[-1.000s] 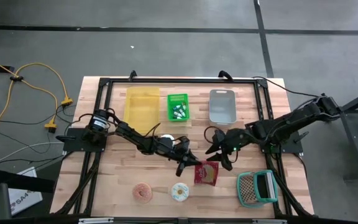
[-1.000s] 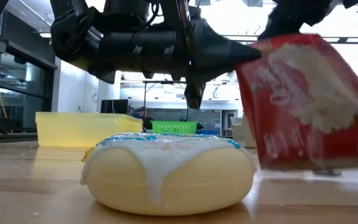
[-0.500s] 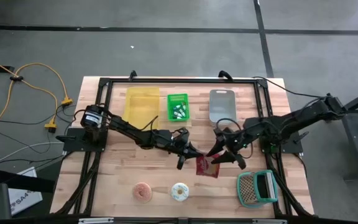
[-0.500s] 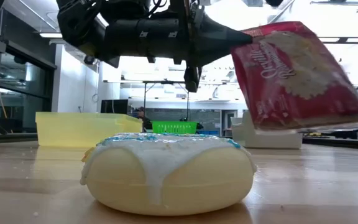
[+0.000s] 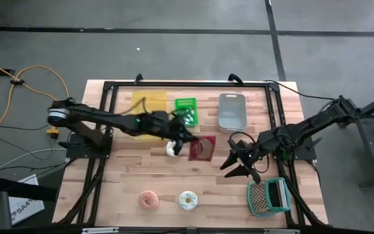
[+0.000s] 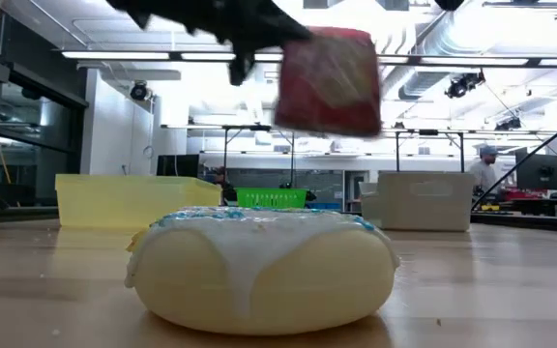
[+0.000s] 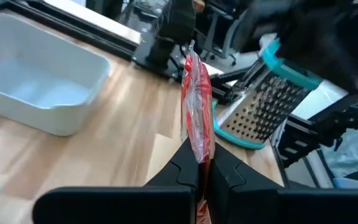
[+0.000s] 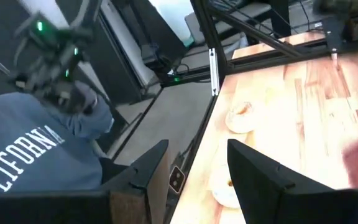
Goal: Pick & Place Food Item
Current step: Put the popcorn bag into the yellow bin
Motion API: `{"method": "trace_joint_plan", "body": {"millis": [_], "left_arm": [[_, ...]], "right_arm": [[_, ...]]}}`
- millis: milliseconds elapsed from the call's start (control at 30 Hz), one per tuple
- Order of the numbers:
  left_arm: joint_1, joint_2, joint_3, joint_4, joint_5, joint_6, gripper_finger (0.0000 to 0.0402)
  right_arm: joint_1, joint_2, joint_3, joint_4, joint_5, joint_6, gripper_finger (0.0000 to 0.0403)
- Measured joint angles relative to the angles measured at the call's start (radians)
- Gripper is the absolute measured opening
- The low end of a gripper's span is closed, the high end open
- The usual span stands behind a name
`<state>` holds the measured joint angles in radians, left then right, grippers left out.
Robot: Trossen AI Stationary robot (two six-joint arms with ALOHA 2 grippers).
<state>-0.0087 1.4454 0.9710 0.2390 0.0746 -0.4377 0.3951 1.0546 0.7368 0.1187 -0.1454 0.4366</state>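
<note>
A red food packet [image 5: 202,148] hangs in the air over the middle of the table, and my left gripper [image 5: 187,143] is shut on it. In the low view the packet [image 6: 329,79] shows high above the white-frosted donut [image 6: 259,266]. My right gripper [image 5: 234,167] stands open to the packet's right, with nothing between its fingers [image 8: 260,177]. The white donut [image 5: 187,200] and a pink donut [image 5: 149,200] lie flat on the table near its front edge. My left gripper pinches the packet's left edge [image 7: 197,149] between its two fingers. The fingers come about level from the table's left. The packet is lifted clear of the table and sticks out beyond the fingertips, edge-on in the left wrist view.
A yellow bin [image 5: 148,107], a green basket [image 5: 186,110] and a grey tray [image 5: 232,110] line the far side. A teal-framed grater [image 5: 268,196] lies at the near right. A person in a grey sweatshirt [image 8: 36,162] stands beyond the table.
My left gripper has risen and gone toward the table's far edge with the red packet. The packet stood low by the near donuts and is now lifted clear, high over the table's middle. My right gripper has stayed open and risen a little.
</note>
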Motion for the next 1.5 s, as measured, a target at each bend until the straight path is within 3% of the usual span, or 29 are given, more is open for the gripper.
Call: {"method": "trace_joint_plan", "body": {"millis": [133, 300, 667, 833, 1300, 1500], "left_arm": [[0.052, -0.143, 0.000, -0.163, -0.023, 0.000, 0.0001], [0.099, -0.245, -0.010, -0.356, -0.161, -0.004, 0.0001], [0.199, -0.418, -0.075, -0.421, -0.219, 0.015, 0.0001], [0.247, -0.479, -0.075, -0.604, -0.303, 0.019, 0.0001], [0.366, -0.580, -0.079, -0.807, -0.279, 0.048, 0.0001], [0.431, -0.619, -0.178, -0.774, -0.249, 0.043, 0.0001]], "right_arm": [[0.021, 0.000, 0.000, -0.013, 0.016, -0.003, 0.0148], [0.037, 0.000, 0.000, -0.011, 0.017, -0.005, 0.0148], [0.050, 0.000, 0.000, -0.019, 0.061, -0.005, 0.0148], [0.050, 0.000, 0.000, -0.037, 0.068, -0.005, 0.0148], [0.050, 0.000, 0.000, -0.041, 0.091, -0.016, 0.0148], [0.050, 0.000, 0.000, -0.041, 0.091, -0.023, 0.0148]]}}
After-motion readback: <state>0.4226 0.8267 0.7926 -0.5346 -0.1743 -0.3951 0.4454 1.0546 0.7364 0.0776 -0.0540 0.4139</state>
